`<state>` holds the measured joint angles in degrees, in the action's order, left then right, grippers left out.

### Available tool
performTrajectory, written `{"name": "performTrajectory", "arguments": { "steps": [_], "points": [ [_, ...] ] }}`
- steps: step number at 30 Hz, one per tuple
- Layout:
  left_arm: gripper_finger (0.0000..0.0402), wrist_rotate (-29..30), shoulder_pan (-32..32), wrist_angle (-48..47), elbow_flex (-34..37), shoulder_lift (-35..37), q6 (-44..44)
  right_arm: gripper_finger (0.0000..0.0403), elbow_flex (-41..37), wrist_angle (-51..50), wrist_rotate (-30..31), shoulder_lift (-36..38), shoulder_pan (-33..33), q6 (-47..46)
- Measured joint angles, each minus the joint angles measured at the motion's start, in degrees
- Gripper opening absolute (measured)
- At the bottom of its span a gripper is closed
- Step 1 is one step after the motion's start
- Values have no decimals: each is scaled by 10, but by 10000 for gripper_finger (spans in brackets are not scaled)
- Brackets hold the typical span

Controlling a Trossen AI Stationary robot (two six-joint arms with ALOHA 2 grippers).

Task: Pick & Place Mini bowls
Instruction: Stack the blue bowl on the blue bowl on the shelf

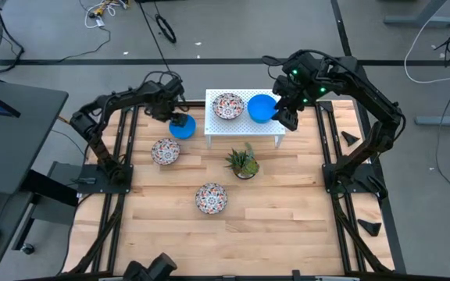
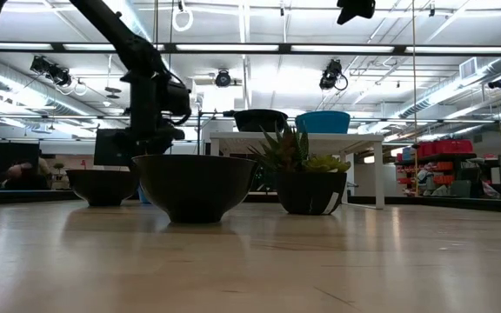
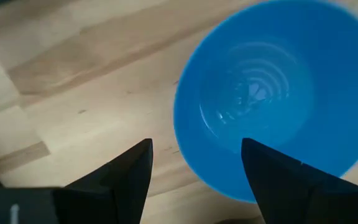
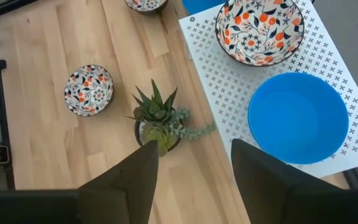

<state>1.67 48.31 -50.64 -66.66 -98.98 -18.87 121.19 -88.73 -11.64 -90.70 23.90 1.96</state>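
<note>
Nearest the low camera, a patterned bowl stands upright, mouth up, near the middle of the desk, reading there only as a dark silhouette; the high view shows its red-and-dark floral pattern. Being round, no bowl has a long axis; all rest level with openings upward. A second patterned bowl sits toward the left edge of the desk. Behind it, near the rear-left corner, a blue bowl rests on the desk with the left gripper directly over it. The left wrist view shows its fingers spread apart, one over bare wood and one over the bowl's rim; whether they touch the bowl cannot be told. At the rear edge a white perforated stand carries a third patterned bowl and a second blue bowl, side by side. The right gripper hovers by the stand's right end, fingers parted and holding nothing. A potted plant stands just in front of the stand. Only the low view shows the ceiling of the room beyond.
</note>
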Motion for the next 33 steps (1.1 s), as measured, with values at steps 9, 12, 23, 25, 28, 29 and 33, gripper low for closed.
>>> {"name": "performTrajectory", "arguments": {
  "steps": [9, 12, 23, 25, 28, 29, 33],
  "points": [
    [244, -24, 5, 38, 54, 0, -7, 204, 0, 15, 0, 0, 0, 0],
    [218, -26, 5, 40, 51, 0, -9, 204, 0, 23, 0, 0, 0, 0],
    [43, -29, 5, 42, 51, 0, -12, 204, 0, 30, 2, 0, 0, -16],
    [16, -33, 5, 42, 50, 1, -13, 204, 0, 30, 2, 0, 0, -16],
    [10, -34, 5, 42, 49, 2, -20, 204, 0, 30, 2, 0, 0, -16],
    [11, -34, 5, 42, 49, 3, -22, 204, 0, 30, 2, 0, 0, -16],
    [6, -29, 6, 44, 50, 31, -30, 204, 0, 30, 2, 0, 0, -14]
  ]
}}
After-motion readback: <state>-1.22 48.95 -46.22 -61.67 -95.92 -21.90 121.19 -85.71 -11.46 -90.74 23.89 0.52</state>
